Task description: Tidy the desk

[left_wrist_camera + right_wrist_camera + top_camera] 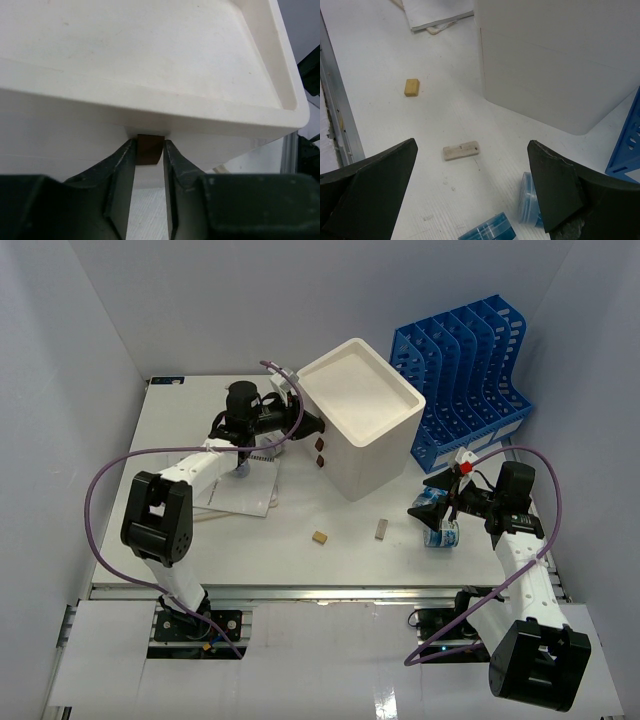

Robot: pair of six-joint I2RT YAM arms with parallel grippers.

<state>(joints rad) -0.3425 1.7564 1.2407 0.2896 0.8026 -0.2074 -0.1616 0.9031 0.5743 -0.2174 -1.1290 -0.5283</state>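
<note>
L gripper [150, 155] jaws narrow, pinching brown knob [150, 146] of drawer box [360, 430] mid-desk [300, 565]. R gripper [472, 145] jaws wide above blue rolls [441, 536], box's 4 o'clock; file rack [465, 370] at 2.

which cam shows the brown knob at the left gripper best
Left wrist: the brown knob sits close up, pinched by the left gripper. In the top view that gripper hides it; only two lower knobs show. Right wrist shows none.

text: none legible | labels/brands: none legible | numbers/signs: none legible in any view
</note>
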